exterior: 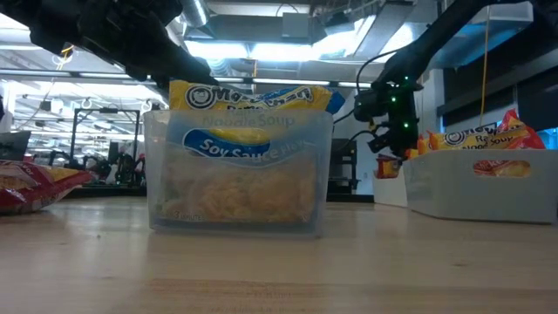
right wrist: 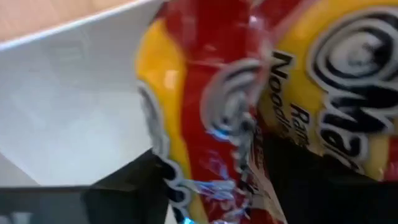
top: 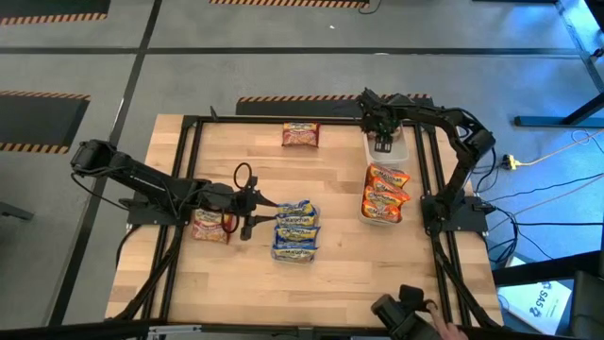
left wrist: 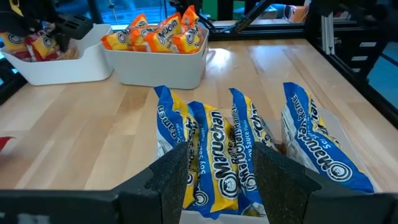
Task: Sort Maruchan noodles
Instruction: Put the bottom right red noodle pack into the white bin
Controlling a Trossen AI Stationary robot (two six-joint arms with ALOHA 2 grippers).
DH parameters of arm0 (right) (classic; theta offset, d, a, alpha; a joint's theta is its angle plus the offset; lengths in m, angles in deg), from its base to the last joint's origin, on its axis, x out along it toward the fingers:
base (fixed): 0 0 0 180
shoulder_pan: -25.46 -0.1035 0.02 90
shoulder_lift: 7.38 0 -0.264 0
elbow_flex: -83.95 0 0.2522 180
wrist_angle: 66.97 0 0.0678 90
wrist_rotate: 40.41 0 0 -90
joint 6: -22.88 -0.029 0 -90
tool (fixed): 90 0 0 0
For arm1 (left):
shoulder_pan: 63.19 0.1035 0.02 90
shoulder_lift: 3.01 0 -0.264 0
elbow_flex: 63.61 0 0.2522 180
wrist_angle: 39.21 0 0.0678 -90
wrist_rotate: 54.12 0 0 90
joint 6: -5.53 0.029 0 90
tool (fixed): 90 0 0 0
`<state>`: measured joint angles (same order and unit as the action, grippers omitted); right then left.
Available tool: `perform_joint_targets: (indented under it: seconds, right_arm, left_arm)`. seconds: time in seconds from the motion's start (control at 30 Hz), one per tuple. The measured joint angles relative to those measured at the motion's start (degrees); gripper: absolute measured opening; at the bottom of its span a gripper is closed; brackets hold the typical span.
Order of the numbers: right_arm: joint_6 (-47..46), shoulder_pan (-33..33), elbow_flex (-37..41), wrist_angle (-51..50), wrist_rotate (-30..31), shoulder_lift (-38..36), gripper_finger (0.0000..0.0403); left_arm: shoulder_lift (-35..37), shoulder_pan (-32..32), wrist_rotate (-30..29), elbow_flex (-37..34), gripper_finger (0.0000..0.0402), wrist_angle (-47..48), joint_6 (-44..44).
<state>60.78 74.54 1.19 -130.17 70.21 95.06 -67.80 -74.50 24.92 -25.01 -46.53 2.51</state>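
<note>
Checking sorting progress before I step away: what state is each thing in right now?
Blue packets: standing on edge in a clear bin.
Orange packets: packed in a white bin.
Red packet: between the right gripper fingers, over the white container.
Red packet on table: lying flat, loose.
Red packet by left arm: flat, loose.
Left gripper: open, at the blue packets.

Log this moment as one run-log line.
left end effector: open at blue Maruchan packets | right end effector: red Maruchan packet between fingers, over white bin | orange packets: binned
</note>
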Motion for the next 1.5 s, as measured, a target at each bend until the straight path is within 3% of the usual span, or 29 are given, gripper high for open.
perform_joint_targets:
  seconds: [0.2, 0.33, 0.5, 0.63, 0.73, 0.97, 1.13, 1.23, 1.5]
  right_arm:
    - [-2.9, 0.0, -0.1, -2.1, -0.6, -2.7, 0.0264]
    - [-6.1, 0.0, -2.1, -7.9, -0.9, -4.8, 0.0264]
    - [-10.7, -0.2, -4.2, -12.2, -6.6, -8.5, 0.0260]
    - [-15.1, -2.8, -4.3, -11.8, -11.9, -12.1, 0.0259]
    - [-17.9, -6.4, -4.3, -10.0, -14.6, -14.3, 0.0259]
    - [-16.0, -13.4, -4.3, -10.6, -12.6, -15.6, 0.0259]
    - [-13.6, -9.7, -0.7, -8.1, -11.8, -15.6, 0.0259]
    - [-14.3, -5.0, 2.5, -5.4, -14.7, -15.5, 0.0259]
    - [-33.4, 1.3, 5.4, -5.2, -18.3, -12.1, 0.0259]
  left_arm:
    - [0.0, 0.0, 0.0, 0.0, 0.0169, 0.0, 0.0]
    - [0.0, 0.0, -0.5, 0.0, 0.0169, 0.0, 0.0]
    - [0.0, 0.0, -1.3, 0.0, 0.0169, 0.0, 0.1]
    - [0.0, 0.1, -6.7, 0.0, 0.0169, 0.0, -1.4]
    - [0.0, 0.1, -6.9, 0.0, 0.0177, 0.0, -1.5]
    - [0.0, 0.1, -6.2, 0.0, 0.0200, 0.0, -2.0]
    - [0.0, 0.1, -6.1, 0.0, 0.0199, 0.0, -1.1]
    - [0.0, 0.1, -6.1, 0.0, 0.0199, 0.0, -1.1]
    - [0.0, 0.7, -6.1, 0.0, 0.0198, 0.0, -0.9]
